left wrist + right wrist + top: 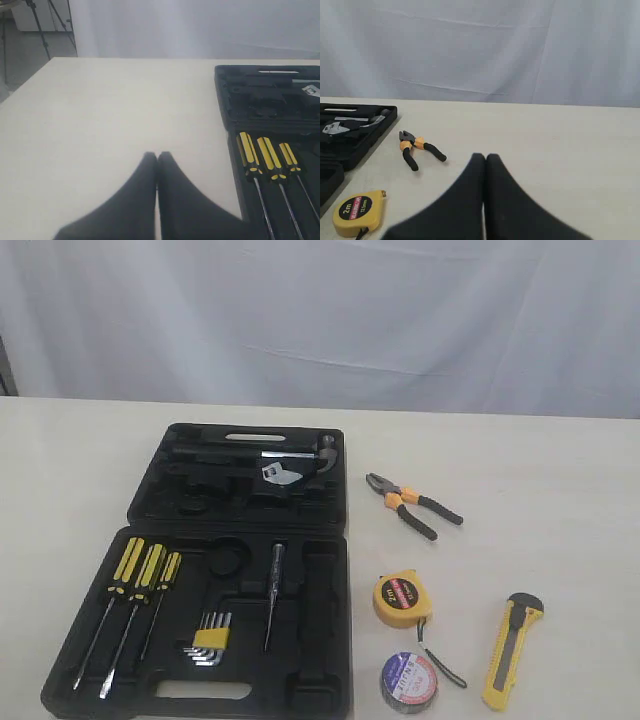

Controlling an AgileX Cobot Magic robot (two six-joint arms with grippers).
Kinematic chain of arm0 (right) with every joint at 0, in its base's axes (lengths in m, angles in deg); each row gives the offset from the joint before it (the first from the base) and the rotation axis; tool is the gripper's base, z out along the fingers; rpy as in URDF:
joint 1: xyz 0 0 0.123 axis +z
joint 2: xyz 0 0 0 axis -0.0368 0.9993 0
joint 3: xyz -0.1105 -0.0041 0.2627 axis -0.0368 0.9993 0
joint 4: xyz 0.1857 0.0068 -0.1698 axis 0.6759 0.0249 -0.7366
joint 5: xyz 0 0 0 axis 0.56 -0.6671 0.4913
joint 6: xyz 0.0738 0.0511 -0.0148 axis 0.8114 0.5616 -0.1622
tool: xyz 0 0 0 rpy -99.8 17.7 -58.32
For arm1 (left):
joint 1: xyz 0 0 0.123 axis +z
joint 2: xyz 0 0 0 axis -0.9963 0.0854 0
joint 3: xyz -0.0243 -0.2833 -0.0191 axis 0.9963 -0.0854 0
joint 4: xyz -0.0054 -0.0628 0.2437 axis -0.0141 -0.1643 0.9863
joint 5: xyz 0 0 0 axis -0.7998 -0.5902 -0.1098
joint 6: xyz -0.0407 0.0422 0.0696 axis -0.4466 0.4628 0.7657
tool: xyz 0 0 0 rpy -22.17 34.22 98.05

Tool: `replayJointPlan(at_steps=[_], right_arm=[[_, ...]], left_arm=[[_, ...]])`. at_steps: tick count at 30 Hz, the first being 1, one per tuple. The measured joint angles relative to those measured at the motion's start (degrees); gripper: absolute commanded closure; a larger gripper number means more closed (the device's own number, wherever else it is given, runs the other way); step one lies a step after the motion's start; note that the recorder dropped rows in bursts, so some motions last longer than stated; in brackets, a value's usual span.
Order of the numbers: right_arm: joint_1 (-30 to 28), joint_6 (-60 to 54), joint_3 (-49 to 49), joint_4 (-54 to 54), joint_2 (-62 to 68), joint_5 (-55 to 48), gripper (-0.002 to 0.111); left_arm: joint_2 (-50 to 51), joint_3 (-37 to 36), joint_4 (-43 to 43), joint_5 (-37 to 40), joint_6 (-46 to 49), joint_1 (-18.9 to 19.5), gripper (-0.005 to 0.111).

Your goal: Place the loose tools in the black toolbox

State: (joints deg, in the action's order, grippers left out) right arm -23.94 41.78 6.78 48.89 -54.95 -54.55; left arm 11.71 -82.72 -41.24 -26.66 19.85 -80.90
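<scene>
Nearest the exterior camera lie the tape roll (pixel 408 682) and the utility knife (pixel 512 650), both on the table (pixel 560 470) to the right of the open toolbox (pixel 150 495). Beyond them sit the tape measure (pixel 401 599), just beside the case, and the pliers (pixel 413 504), farther back. All four are outside the case, so the task appears not yet begun. Screwdrivers (pixel 140 580) and hex keys (pixel 210 638) are already seated. Neither gripper shows in this view.

Left wrist view: the left gripper (pixel 157 156) has its fingers pressed together over bare table, holding nothing and touching no tool. The toolbox lies off to one side of it.

Right wrist view: the right gripper (pixel 485 157) is likewise fully closed and empty. The pliers lie ahead of it and the tape measure is near, both well apart from the fingers.

Assessment: the step in hand looks like a first pick, best given to the right arm since all the loose tools lie on its side. The fingers must be spread before descent. The pliers should be taken across both handles close to the joint, so they do not swing, and set down in a matching recess.
</scene>
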Motion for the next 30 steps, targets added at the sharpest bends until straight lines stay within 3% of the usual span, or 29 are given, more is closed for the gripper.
replayJointPlan(at_steps=[21,30], right_arm=[[0.0,-0.47,0.0,0.0,0.0,0.19,0.109],[0.0,-0.61,0.11,0.87,0.0,15.45,0.109]], left_arm=[[0.0,0.0,0.0,0.0,0.0,0.0,0.107],[0.0,0.0,0.0,0.0,0.0,0.0,0.107]])
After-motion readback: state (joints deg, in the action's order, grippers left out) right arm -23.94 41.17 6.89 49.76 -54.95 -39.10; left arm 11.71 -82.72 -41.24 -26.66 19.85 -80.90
